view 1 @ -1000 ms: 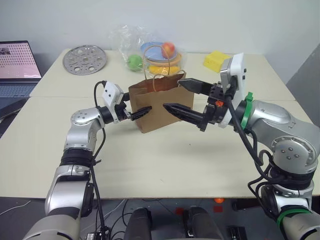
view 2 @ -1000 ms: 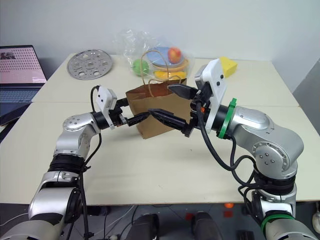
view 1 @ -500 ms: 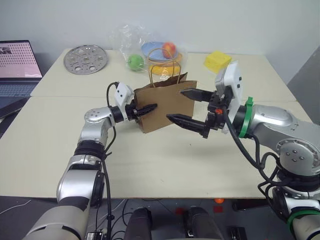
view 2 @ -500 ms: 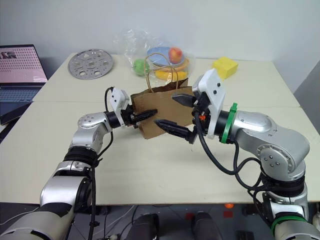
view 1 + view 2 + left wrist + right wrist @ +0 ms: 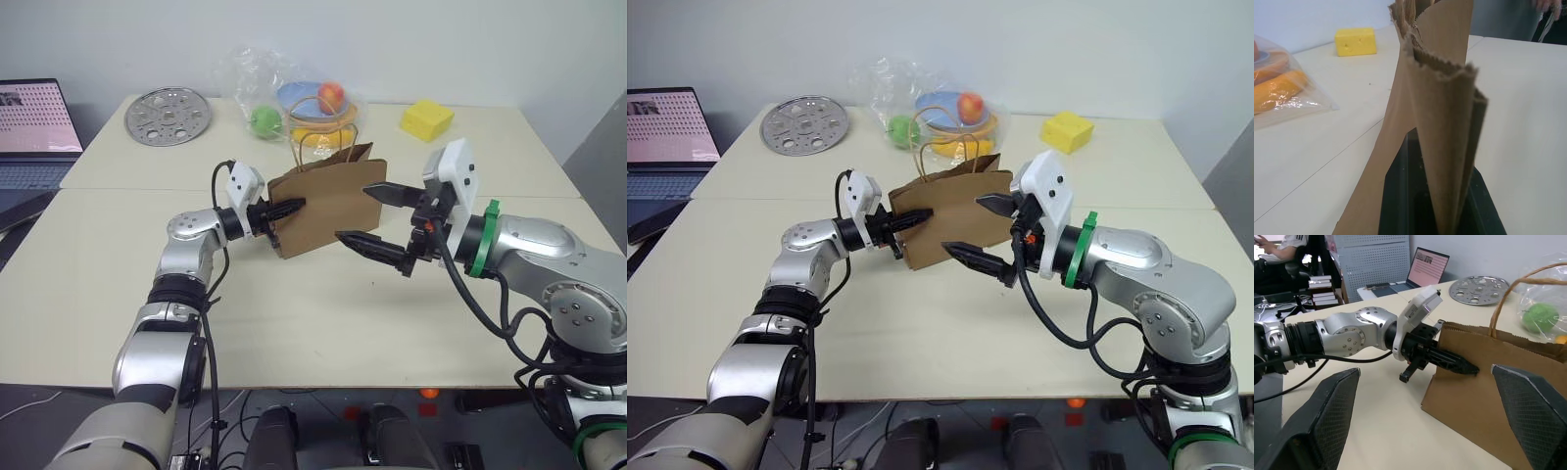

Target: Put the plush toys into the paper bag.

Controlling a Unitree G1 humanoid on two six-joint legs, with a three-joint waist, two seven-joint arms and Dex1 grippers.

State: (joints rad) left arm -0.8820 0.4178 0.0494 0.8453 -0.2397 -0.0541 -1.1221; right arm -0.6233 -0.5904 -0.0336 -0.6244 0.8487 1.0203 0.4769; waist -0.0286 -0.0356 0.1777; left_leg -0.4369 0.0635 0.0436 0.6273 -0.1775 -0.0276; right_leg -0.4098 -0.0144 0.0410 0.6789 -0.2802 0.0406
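A plain brown kraft paper bag (image 5: 328,206) stands at table centre. The left gripper (image 5: 285,209) is clamped on its nine-o'clock edge; the right gripper (image 5: 377,217), jaws apart, hovers at three o'clock. Likely next: spreading the mouth open.

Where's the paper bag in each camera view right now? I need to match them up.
Left eye: paper bag at centre.
Right eye: centre.
Left wrist: its edge up the middle, pinched by the left gripper.
Right wrist: at right.
Shared landmark: clear plastic bag.
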